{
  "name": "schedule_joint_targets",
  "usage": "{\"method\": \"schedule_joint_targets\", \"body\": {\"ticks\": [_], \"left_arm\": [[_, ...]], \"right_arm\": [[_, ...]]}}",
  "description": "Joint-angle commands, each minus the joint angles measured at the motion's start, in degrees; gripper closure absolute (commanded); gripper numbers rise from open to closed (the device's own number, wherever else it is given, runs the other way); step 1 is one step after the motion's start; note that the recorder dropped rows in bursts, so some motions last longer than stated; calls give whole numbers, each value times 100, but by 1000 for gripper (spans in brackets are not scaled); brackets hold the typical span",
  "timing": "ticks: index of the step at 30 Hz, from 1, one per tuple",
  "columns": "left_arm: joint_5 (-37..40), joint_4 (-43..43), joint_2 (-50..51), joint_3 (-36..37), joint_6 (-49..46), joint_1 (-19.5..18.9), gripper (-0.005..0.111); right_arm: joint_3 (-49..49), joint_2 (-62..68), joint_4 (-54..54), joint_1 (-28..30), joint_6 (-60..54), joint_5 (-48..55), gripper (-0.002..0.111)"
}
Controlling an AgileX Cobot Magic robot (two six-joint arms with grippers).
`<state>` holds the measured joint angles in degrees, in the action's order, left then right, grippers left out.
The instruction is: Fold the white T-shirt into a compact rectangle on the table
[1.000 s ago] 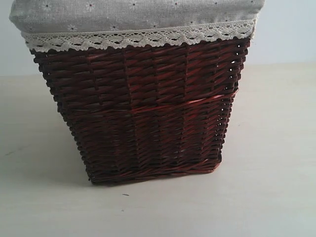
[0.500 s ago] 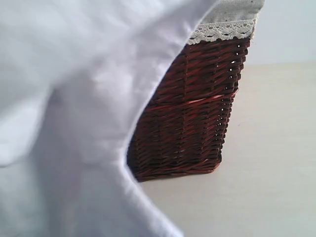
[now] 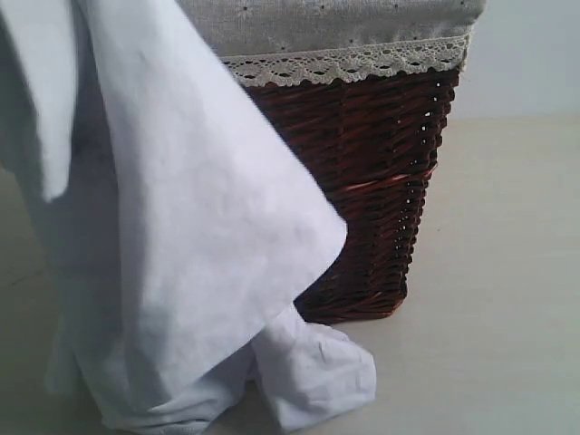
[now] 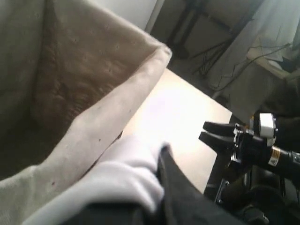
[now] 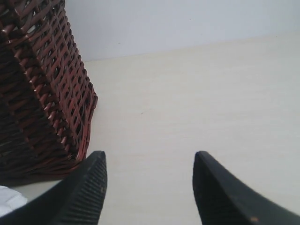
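The white T-shirt (image 3: 181,227) hangs down in front of the left half of the basket, plain side showing. Its lower end lies bunched on the table (image 3: 507,272). No gripper shows in the exterior view. In the left wrist view my left gripper (image 4: 159,168) is shut on a fold of the T-shirt (image 4: 122,173), just above and outside the basket's rim. My right gripper (image 5: 149,161) stands part open and empty out by the table's front edge, well away from the basket. A scrap of the T-shirt (image 5: 8,200) shows at that view's edge.
The dark brown wicker basket (image 3: 381,181) with a lace-trimmed cloth lining (image 4: 70,70) stands mid-table, right behind the hanging shirt. Bare table lies to the right of the basket. The left wrist view shows the right arm's gripper (image 4: 203,130) beyond the table's edge.
A second ago only the basket showed. The shirt then swept in across the left of the view. It now hangs lower, its end on the table, and more of the basket shows.
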<state>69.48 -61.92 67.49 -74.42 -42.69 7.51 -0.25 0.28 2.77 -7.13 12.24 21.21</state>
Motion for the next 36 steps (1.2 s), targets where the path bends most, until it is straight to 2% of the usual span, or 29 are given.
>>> {"method": "schedule_joint_targets", "body": {"ticks": [1, 9, 11, 15, 18, 21, 24, 25, 27, 29, 32, 36], "left_arm": [[48, -258, 204, 545, -447, -5, 107], [11, -355, 600, 1480, -1323, -5, 107], [-390, -466, 758, 1582, -1570, -5, 107], [-892, -942, 1115, 1582, -2204, -5, 107], [-1073, -1681, 1434, 1582, -2950, 20, 107], [-1658, -1855, 1694, 1523, -3084, 258, 107], [-2175, -1855, 1973, 1052, -3095, 513, 107], [-2131, -1859, 1984, 902, -3061, 523, 107], [-1231, -1846, 1762, 464, -2552, 523, 107], [-448, -1836, 1362, 327, -2410, 523, 107], [-229, -1992, 609, 317, -2048, 523, 107], [48, -3202, 164, 317, -2236, 523, 107]], "right_arm": [[25, -28, 13, -17, -9, -37, 54], [25, -28, 13, -17, -9, -37, 54], [25, -28, 13, -17, -9, -37, 54], [25, -28, 13, -17, -9, -37, 54], [25, -28, 13, -17, -9, -37, 54], [25, -28, 13, -17, -9, -37, 54], [25, -28, 13, -17, -9, -37, 54], [25, -28, 13, -17, -9, -37, 54], [25, -28, 13, -17, -9, -37, 54], [25, -28, 13, -17, -9, -37, 54], [25, -28, 13, -17, -9, -37, 54], [25, -28, 13, -17, -9, -37, 54]]}}
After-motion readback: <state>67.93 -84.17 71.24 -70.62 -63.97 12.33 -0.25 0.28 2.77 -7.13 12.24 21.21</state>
